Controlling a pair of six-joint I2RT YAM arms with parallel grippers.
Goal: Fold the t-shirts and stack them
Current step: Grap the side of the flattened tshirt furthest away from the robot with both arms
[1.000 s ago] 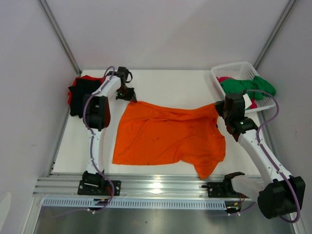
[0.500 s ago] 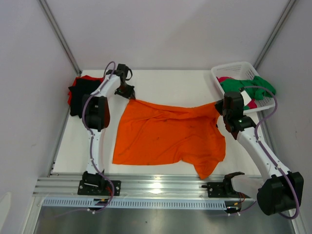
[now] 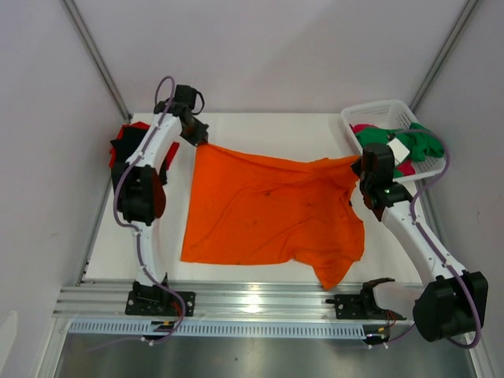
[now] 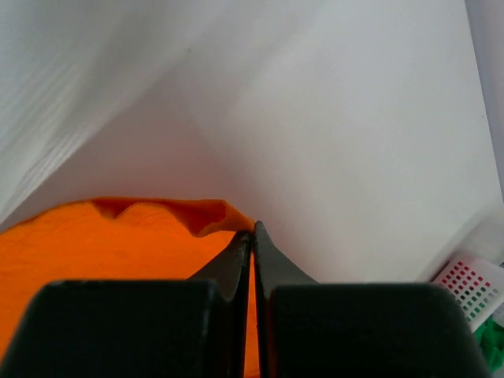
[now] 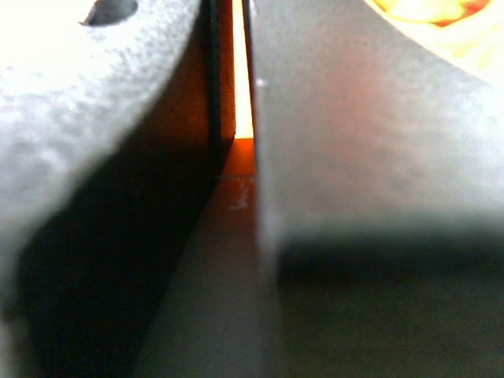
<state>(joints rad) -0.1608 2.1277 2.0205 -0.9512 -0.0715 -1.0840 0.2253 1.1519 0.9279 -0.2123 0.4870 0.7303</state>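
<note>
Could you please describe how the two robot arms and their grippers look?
Both the left arm and the right arm have white links, bulky black joint housings and a thin purple cable looped alongside. The left gripper and the right gripper have dark, flat, tapering fingers.

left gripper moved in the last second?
Yes. In the top view the left gripper has gone toward the far edge of the table and slightly left, pulling a corner of the orange t-shirt along.
</note>
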